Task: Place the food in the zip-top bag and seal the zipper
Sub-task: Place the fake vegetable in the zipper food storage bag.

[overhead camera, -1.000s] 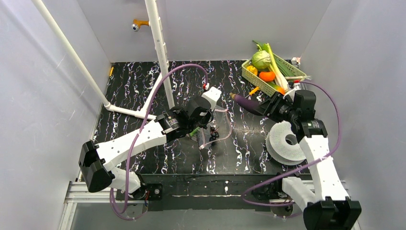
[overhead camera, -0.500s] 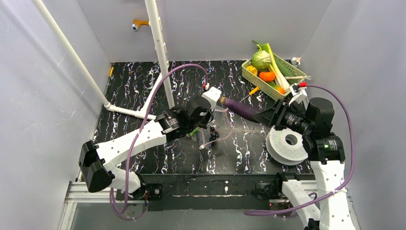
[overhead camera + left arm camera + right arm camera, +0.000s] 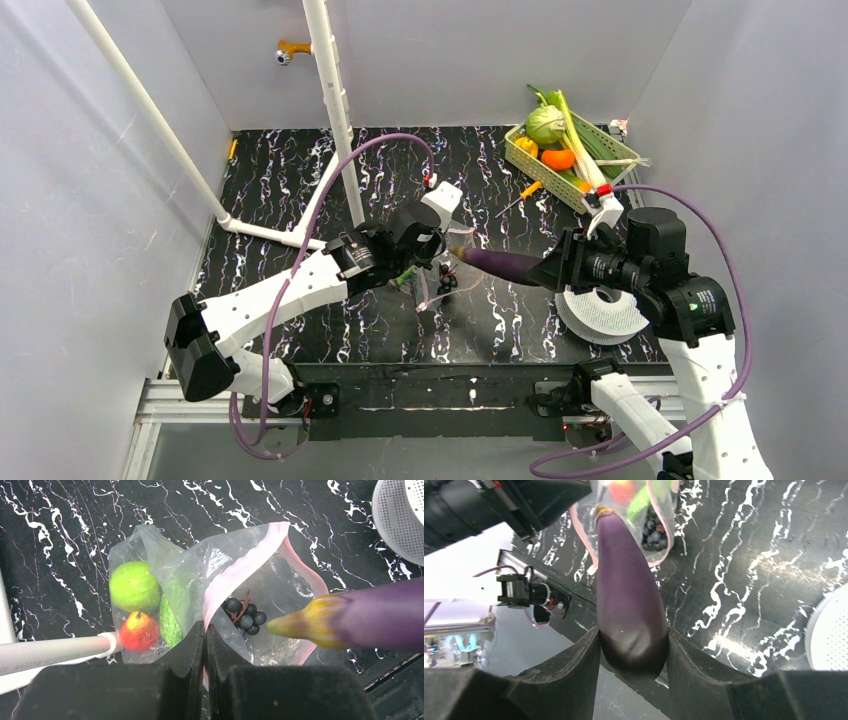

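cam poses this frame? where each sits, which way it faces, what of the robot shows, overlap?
Top external: above and behind the bases, looking down at the table; both arms visible.
Left wrist: behind the left gripper, facing down into the zip-top bag; its fingers pinch the zipper.
Right wrist: behind the right gripper, looking along the eggplant it holds.
Shared: both wrist views show eggplant tip, grapes and bag mouth.

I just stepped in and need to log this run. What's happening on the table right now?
The left gripper pinches the zip-top bag by its pink zipper edge, holding the mouth open. A green fruit, a red-orange fruit, a green piece and a grape bunch sit inside. The right gripper grips a purple eggplant, its yellowish tip right at the open mouth. The zipper is unsealed.
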### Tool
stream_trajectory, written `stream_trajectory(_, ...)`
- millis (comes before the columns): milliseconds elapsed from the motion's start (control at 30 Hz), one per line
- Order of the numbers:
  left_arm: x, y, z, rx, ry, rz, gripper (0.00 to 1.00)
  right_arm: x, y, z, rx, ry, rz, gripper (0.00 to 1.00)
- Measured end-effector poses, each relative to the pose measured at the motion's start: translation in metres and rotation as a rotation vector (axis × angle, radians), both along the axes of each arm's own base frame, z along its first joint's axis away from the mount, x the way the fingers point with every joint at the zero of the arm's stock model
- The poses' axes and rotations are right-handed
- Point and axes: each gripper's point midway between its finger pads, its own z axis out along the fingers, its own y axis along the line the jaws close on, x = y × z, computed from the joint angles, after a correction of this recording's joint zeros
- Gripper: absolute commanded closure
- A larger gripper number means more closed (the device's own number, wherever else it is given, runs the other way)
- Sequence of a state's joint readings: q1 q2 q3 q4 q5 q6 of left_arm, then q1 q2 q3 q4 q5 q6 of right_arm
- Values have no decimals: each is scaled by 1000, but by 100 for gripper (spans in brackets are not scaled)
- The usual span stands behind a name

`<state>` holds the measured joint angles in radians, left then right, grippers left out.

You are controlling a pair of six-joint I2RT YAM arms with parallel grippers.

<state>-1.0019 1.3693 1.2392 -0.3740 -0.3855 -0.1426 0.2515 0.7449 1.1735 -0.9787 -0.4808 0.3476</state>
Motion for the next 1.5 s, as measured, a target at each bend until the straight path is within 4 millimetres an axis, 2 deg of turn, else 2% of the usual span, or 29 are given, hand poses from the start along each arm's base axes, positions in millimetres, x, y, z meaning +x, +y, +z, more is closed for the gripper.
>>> stream_trajectory(133, 0, 0, 0, 0, 0, 0, 100, -4, -8, -6, -57, 19, -13, 99)
stream_trajectory(233, 0, 0, 0, -2, 2, 1, 100, -5, -5, -7, -56, 27, -1, 99)
stream_trajectory(333, 0, 0, 0, -6, 4, 4, 100, -2, 7, -14, -36, 38, 19, 99)
stream_trajectory(467, -1, -1, 0, -11, 7, 7, 100, 7, 29, -37, -45, 80, 16, 99)
stream_trajectory(733, -9, -14, 1, -50, 36, -66, 100, 52, 68, -76, -245, 62, -104, 99)
stream_trajectory(867, -17, -23, 5, -82, 49, -118, 100, 72, 75, -75, -244, 17, -178, 99)
stream_trajectory(1000, -24, -30, 12, -121, 55, -163, 100, 91, 95, -67, -141, -13, -220, 98)
stream_trajectory(1067, -26, -32, 17, -138, 53, -178, 100, 97, 106, -70, -83, -12, -227, 92)
stream_trajectory(1167, -28, -34, 20, -150, 50, -190, 100, 102, 123, -83, -22, 17, -219, 68)
stream_trajectory(1300, -27, -33, 19, -142, 45, -185, 100, 111, 144, -104, -8, 65, -195, 45)
stream_trajectory(1400, -25, -27, 15, -118, 41, -166, 100, 112, 152, -117, -21, 100, -178, 33)
stream_trajectory(1500, -23, -22, 11, -95, 35, -149, 100, 112, 152, -120, -25, 108, -174, 23)
